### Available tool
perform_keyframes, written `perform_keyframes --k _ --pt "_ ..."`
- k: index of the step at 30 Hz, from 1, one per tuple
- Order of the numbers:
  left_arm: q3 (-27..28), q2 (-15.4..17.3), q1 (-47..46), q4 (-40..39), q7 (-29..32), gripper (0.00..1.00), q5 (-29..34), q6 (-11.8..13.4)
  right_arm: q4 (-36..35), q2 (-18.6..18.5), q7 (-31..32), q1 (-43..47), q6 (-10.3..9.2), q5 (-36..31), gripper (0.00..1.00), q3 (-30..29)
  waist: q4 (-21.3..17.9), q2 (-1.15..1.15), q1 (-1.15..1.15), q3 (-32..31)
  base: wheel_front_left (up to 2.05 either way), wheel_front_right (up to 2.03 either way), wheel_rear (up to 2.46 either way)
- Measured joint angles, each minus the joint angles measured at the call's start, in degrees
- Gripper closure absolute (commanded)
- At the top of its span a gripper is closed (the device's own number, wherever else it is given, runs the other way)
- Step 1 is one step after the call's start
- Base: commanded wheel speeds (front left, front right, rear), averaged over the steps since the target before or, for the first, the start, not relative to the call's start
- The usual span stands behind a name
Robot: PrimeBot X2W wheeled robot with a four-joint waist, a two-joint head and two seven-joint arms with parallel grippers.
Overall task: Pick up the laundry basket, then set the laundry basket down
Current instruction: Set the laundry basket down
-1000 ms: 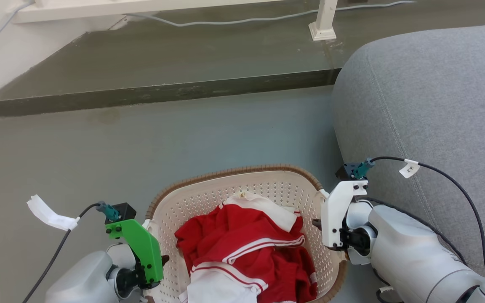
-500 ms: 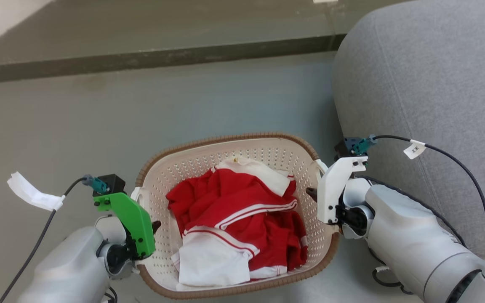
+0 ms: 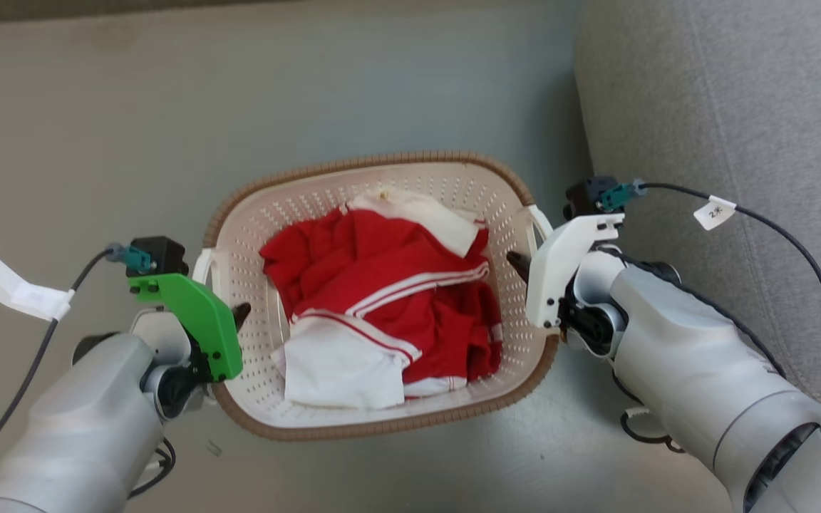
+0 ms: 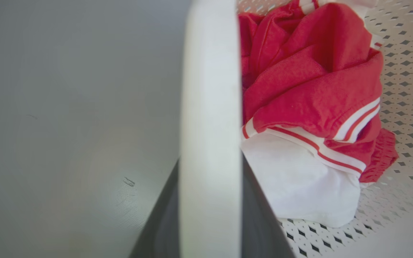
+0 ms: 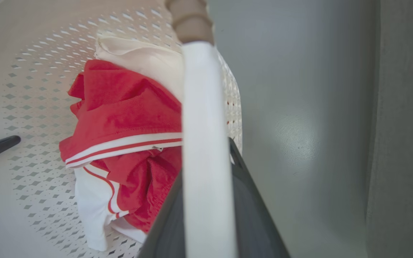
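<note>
Hemming the laundry basket (image 3: pixel 410 178) on its right, a grey sofa (image 3: pixel 738 92) stands near. Red-and-white clothes (image 3: pixel 396 299) lie inside, while the left hand (image 3: pixel 239 313) and right hand (image 3: pixel 517 263) each clamp a white handle. Grey floor (image 3: pixel 132 107) surrounds it.

Grey floor (image 3: pixel 97 107) bears grey sofa (image 3: pixel 724 107), right; laundry basket (image 3: pixel 382 158) contact unclear
</note>
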Motion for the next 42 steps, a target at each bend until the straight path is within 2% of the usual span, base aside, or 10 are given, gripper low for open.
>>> perform_keyframes --k 21,30,42 --pt "-0.7 1.8 -4.9 -1.1 -11.9 1.0 4.0 -0.2 -2.1 0.1 -12.9 -2.2 -1.26 -0.1 1.0 -1.1 -0.1 0.0 0.0 15.7 0.0 0.0 0.0" --pt "-0.9 2.2 -5.4 -1.0 -15.2 1.0 4.0 -0.4 -3.2 0.1 -15.9 -2.4 -1.47 0.1 1.0 -0.9 -0.2 0.0 0.01 20.7 0.0 0.0 0.0" --pt "-1.9 2.7 -6.9 -0.2 -18.5 1.0 4.3 -0.4 -4.6 0.0 -19.0 -3.4 -2.97 0.7 1.0 0.2 -0.3 0.0 0.0 26.1 0.0 0.0 0.0"
